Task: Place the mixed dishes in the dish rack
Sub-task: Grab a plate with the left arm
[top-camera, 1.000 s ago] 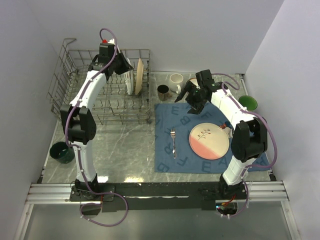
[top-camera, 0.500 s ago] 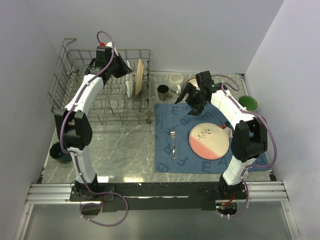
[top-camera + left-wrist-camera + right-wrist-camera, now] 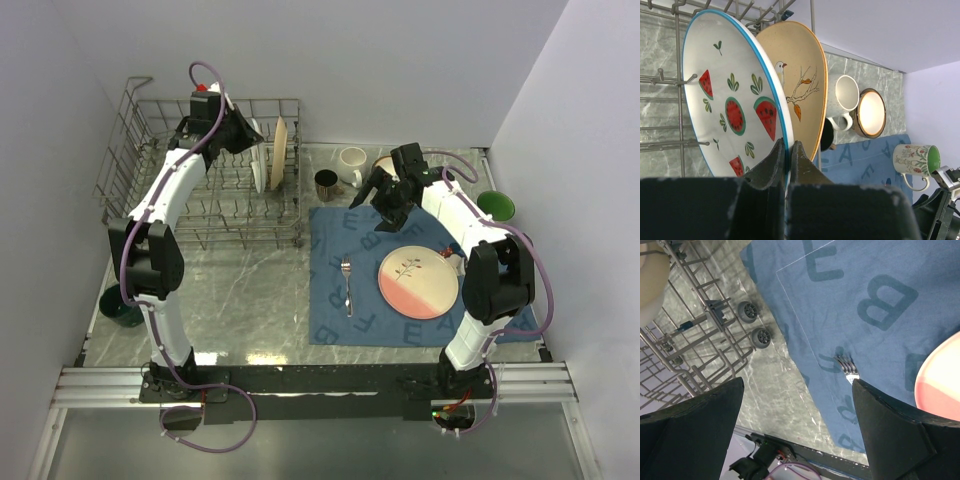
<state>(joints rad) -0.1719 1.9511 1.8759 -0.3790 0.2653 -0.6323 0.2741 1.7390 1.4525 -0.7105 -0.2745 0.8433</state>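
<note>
— Two upright in dish rack (image 3: 115,160): watermelon plate (image 3: 735,110) just beside tan plate (image 3: 800,85).
— Left gripper (image 3: 787,150)?
— Clamped on watermelon plate's rim.
— Right gripper (image 3: 797,385)?
— Spread wide, empty, above placemat (image 3: 865,300) near fork (image 3: 847,367).

The left gripper (image 3: 788,146) is covering the lower rim of the watermelon plate (image 3: 735,100), the tan plate (image 3: 802,80) is hiding most of the dark mug (image 3: 827,136), and the right wrist picture's edge is cutting off the pink plate (image 3: 942,382)

Upright plate (image 3: 258,166) stands in the dish rack (image 3: 150,190) far left; right of it, the fork (image 3: 347,283) lies left of the flat plate (image 3: 418,283) on the placemat (image 3: 330,320).
</note>
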